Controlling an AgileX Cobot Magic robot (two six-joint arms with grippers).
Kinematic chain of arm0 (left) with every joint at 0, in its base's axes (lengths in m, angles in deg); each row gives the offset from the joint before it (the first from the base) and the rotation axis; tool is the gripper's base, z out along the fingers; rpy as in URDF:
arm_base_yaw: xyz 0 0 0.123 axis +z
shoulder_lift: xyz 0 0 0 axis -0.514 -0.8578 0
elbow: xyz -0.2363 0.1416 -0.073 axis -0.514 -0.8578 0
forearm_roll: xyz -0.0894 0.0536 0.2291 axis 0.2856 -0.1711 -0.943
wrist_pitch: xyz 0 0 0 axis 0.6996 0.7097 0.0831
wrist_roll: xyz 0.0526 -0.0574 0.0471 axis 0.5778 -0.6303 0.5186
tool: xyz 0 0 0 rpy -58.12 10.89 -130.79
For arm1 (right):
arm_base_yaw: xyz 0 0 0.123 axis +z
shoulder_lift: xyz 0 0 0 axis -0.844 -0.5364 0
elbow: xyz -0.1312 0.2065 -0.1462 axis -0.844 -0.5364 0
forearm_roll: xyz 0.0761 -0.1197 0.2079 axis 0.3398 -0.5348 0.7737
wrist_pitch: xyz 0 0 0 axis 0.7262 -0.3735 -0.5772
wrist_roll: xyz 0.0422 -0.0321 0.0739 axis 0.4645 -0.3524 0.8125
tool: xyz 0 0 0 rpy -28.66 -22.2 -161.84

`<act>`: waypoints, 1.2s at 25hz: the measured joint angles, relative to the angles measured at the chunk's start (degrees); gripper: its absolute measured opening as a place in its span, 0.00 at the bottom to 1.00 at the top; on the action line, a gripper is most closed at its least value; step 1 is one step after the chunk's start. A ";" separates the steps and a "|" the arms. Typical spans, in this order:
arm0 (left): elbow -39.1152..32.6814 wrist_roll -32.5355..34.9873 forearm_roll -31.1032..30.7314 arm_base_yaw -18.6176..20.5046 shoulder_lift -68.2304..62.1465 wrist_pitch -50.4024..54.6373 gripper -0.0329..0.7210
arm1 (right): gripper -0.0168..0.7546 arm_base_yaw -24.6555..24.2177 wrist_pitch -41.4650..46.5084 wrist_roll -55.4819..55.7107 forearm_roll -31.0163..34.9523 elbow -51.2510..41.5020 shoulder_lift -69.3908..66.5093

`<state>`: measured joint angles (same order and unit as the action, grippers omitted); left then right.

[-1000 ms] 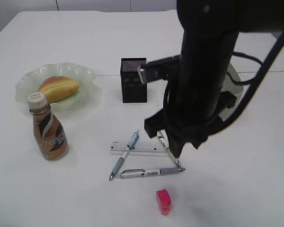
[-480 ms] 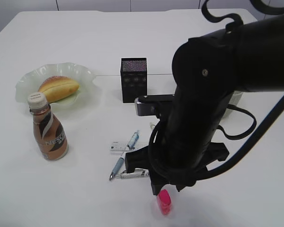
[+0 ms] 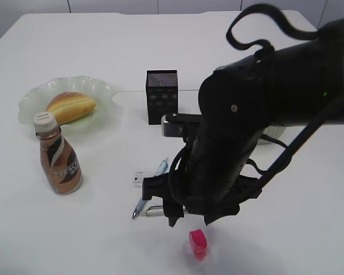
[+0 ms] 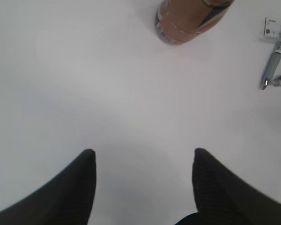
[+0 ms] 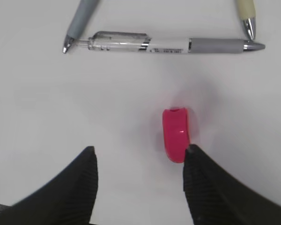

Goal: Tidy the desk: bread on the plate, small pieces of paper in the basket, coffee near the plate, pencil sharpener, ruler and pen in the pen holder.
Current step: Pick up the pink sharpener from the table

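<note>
Surface (image 3: 286, 240) count: 1 bread (image 3: 71, 107) on plate (image 3: 31, 97), 1 coffee (image 3: 58, 161) beside it, 3 pens (image 5: 168, 45), 1 pink sharpener (image 5: 176, 134) near front edge. Right end effector (image 5: 139, 161) open above sharpener; left end effector (image 4: 143, 168) open, empty.

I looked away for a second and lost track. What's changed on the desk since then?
The right arm swung down and toward the camera; its right gripper now hangs open over the pink pencil sharpener, holding nothing. The bread, plate, coffee, pens and pen holder stayed put.
</note>
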<state>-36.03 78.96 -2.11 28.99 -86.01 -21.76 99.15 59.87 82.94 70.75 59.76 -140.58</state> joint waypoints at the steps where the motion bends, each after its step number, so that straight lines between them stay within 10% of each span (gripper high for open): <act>1: 0.00 0.00 0.00 0.00 0.00 -0.09 0.66 | 0.59 0.00 0.00 0.08 -0.11 0.00 -0.91; 30: 0.00 0.00 0.00 0.00 0.00 -0.26 0.63 | 0.55 0.00 0.22 0.38 -4.36 0.00 -10.28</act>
<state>-36.03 78.96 -2.11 28.99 -86.01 -22.02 99.15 60.09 83.32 66.39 59.76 -150.86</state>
